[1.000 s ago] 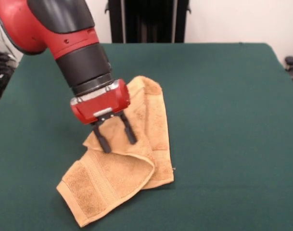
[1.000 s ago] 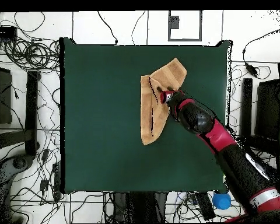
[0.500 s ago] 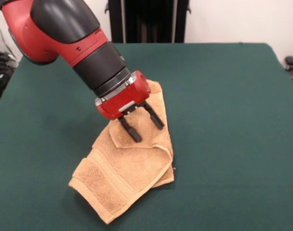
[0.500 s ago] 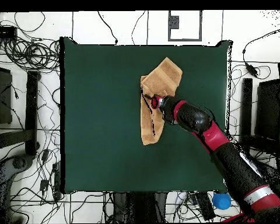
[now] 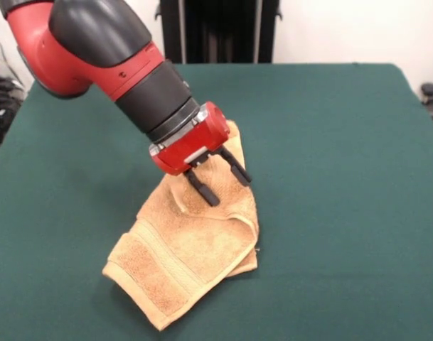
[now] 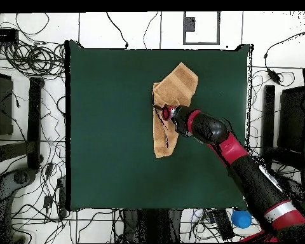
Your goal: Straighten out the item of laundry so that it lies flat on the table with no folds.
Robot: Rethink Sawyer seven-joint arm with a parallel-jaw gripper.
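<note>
**Towel still folded, fingers spread above it**

Since a moment ago I have shifted sideways over the towel [image 5: 195,241]. My fingers [image 5: 205,190] stand apart, gripping nothing. Soft, limp terry, doubled over mid-counter [image 5: 344,177]; I judge a hemmed corner the best hold.

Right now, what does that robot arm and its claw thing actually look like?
The arm is thick and rounded, built of glossy red and black shells, with a black cylindrical wrist and a thin silvery ring. The gripper has a boxy red body with a pale plate underneath and two slim black fingers. No cables or markings show on it.
</note>
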